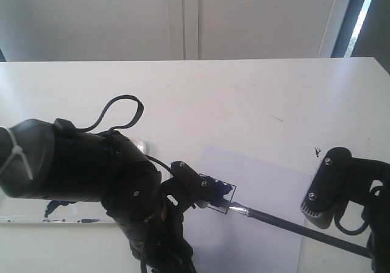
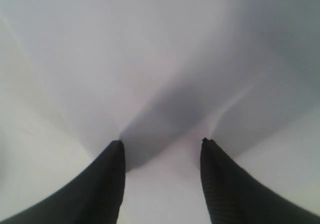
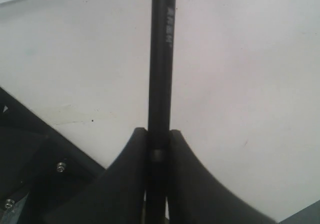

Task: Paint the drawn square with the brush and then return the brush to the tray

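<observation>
The brush (image 1: 292,224) lies slanted over the white paper sheet (image 1: 268,194). Its black handle (image 3: 162,59) is clamped in my right gripper (image 3: 157,131) at the lower right. The silver ferrule (image 1: 239,210) and tip reach the drawn square (image 1: 224,200), which is smeared dark blue inside. My left gripper (image 2: 162,142) is open with nothing between its fingers, low over the paper's left part right beside the square. The left arm (image 1: 91,169) hides part of the square. The tray (image 1: 24,219), clear with blue paint smears, lies at the lower left, mostly behind that arm.
The white table (image 1: 213,96) runs back to a pale wall. Small dark paint specks (image 1: 317,151) lie right of the paper. A black cable loop (image 1: 122,111) rises from the left arm. The right arm's black camera housing (image 1: 326,187) hangs above the brush handle.
</observation>
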Available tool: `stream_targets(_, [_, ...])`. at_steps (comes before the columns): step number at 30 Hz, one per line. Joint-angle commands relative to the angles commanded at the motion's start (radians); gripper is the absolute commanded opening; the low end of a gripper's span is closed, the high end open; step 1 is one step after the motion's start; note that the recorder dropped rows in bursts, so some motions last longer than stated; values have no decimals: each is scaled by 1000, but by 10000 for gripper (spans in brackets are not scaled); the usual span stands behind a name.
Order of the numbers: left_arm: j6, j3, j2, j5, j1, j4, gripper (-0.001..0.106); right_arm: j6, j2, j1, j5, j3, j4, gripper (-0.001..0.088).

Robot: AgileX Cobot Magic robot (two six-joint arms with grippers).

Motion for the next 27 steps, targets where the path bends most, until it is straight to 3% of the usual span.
stream_targets(27, [5,0,0,-4,0,8,520,102,61,0,-95,0,-119,0])
